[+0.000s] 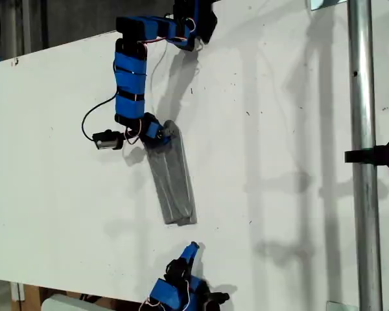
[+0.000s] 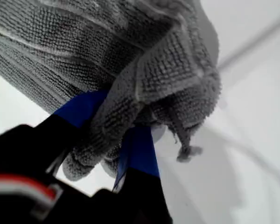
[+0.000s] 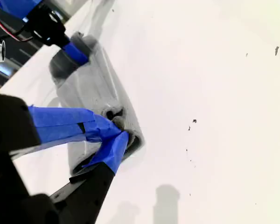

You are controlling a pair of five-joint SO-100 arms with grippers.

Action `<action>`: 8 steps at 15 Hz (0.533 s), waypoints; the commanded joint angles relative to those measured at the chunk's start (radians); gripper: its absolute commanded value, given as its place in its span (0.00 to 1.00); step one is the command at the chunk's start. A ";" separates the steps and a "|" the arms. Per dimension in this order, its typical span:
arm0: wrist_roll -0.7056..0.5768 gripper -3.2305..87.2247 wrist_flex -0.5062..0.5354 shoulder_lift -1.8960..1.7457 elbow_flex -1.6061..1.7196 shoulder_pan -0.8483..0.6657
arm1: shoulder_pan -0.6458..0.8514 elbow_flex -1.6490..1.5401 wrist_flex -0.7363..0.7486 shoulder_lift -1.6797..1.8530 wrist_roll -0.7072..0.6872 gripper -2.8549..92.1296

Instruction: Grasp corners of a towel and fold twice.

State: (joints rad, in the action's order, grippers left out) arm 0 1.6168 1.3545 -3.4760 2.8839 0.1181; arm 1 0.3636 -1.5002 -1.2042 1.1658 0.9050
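Towel [image 1: 174, 184] folded into a narrow strip on the white table [image 1: 279, 162], far end pinched in my first gripper [image 2: 114, 133], my second gripper [image 3: 113, 135] closed to a narrow gap, near end just beyond it

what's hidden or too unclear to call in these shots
- Exterior view: the towel lies in a narrow folded strip; its layers and corners are too small to count.
- First wrist view: my first end effector is shut on bunched towel; blur and cloth hide which corner it holds.
- Second wrist view: my second end effector, with closed tips, hovers at the towel's near end; contact with the cloth cannot be told.
- Exterior view: the lower arm's base is cut off by the bottom edge.
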 commanded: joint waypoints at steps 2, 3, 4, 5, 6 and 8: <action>0.005 0.01 0.002 -0.006 -0.012 0.014 | 0.032 -0.362 -0.179 0.535 0.097 0.03; 0.003 0.01 0.002 -0.006 -0.012 0.017 | 0.037 -0.417 -0.342 0.703 0.158 0.03; 0.002 0.01 0.002 -0.006 -0.012 0.020 | 0.023 -0.407 -0.509 0.815 0.215 0.03; 0.002 0.01 0.002 -0.006 -0.011 0.021 | -0.012 -0.377 -0.566 0.894 0.252 0.03; -0.002 0.01 0.000 -0.006 -0.008 0.018 | -0.067 -0.345 -0.472 0.902 0.247 0.03; -0.008 0.01 -0.005 -0.006 -0.008 0.012 | -0.126 -0.259 -0.264 0.672 0.219 0.03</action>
State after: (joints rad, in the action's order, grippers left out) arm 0 1.6168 1.3545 -3.4760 2.8839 0.1273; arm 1 0.2654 -1.8500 -1.5723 1.9343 1.1351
